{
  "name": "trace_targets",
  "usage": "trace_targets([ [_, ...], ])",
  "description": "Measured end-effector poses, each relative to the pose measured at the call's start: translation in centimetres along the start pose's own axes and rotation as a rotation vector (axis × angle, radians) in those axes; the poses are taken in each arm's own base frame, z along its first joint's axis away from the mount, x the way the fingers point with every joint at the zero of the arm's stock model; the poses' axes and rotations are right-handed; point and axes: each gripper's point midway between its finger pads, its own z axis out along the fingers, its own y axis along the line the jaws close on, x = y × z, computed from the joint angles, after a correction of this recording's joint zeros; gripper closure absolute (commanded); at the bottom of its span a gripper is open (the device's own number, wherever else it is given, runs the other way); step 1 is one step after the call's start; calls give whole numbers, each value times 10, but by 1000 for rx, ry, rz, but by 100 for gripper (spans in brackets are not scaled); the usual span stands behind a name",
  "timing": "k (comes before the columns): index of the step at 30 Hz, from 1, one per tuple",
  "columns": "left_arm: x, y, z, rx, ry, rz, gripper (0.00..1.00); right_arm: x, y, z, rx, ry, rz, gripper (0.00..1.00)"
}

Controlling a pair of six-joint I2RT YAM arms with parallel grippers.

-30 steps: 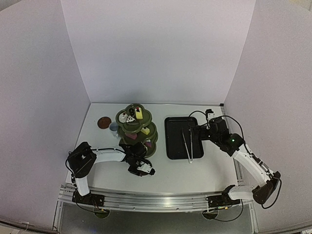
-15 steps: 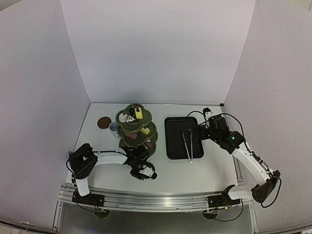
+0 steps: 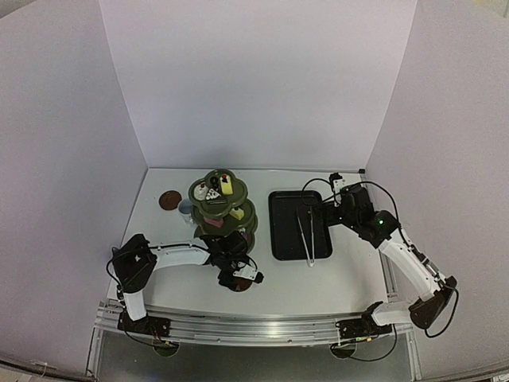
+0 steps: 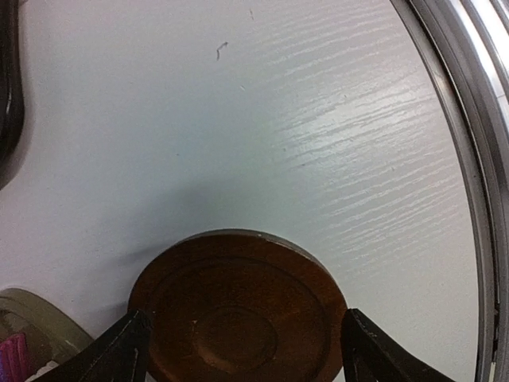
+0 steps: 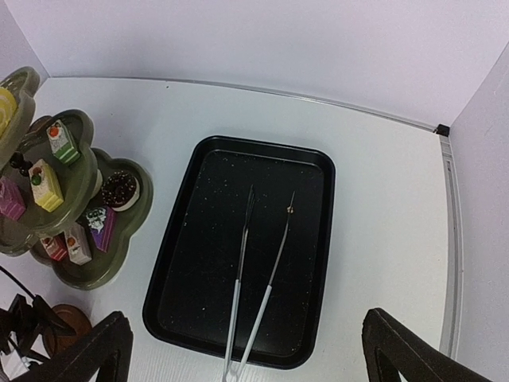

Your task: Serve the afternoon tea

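Left wrist, brown coaster flat between wide-spread left jaws, grip unclear, right jaws open

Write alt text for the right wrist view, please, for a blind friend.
A black tray holding metal tongs lies on a white table. Left of it stands a green tiered stand carrying small cakes. The open hand has its fingers framing the bottom corners.

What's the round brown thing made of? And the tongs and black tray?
The coaster looks like wood, smooth and slightly glossy, with rings in its face; it could be plastic. The tongs look like bare metal: thin, silvery, shiny. The black tray is probably coated metal, dark with pale speckles, but that's unsure.
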Motion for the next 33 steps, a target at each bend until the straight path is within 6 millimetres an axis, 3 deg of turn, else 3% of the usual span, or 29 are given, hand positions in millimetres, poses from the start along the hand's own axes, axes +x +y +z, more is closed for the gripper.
trace_targets([
  [3, -6, -6, -17, 12, -19, -6, 17, -3, 2, -2, -13, -5, -7, 2],
  [6, -15, -17, -54, 34, -52, -16, 18, -7, 5, -4, -31, -10, -13, 2],
  [8, -23, -15, -91, 28, -86, -41, 18, -10, 9, -5, -49, -13, -15, 2],
  [11, -26, 10, -160, -58, -141, -112, 19, -14, 15, -4, -75, -12, -19, 2],
  [14, -18, 37, -225, -180, -178, -211, 20, -17, 21, -1, -102, -7, -21, 2],
  [17, 3, 60, -292, -324, -231, -363, 16, -20, 26, 3, -120, -1, -18, 2],
  [19, 35, 76, -335, -445, -272, -502, 13, -23, 27, 4, -120, -1, -10, 2],
  [22, 103, 98, -386, -626, -313, -753, 12, -27, 26, 7, -108, -4, 12, 2],
  [25, 171, 123, -412, -748, -359, -994, 13, -31, 25, 15, -85, -2, 35, 2],
  [27, 215, 146, -412, -797, -377, -1144, 13, -30, 25, 22, -70, 9, 51, 3],
  [29, 255, 170, -399, -826, -369, -1271, 14, -29, 25, 31, -60, 24, 67, 3],
  [33, 328, 210, -352, -849, -289, -1500, 21, -21, 25, 46, -41, 58, 87, 2],
])
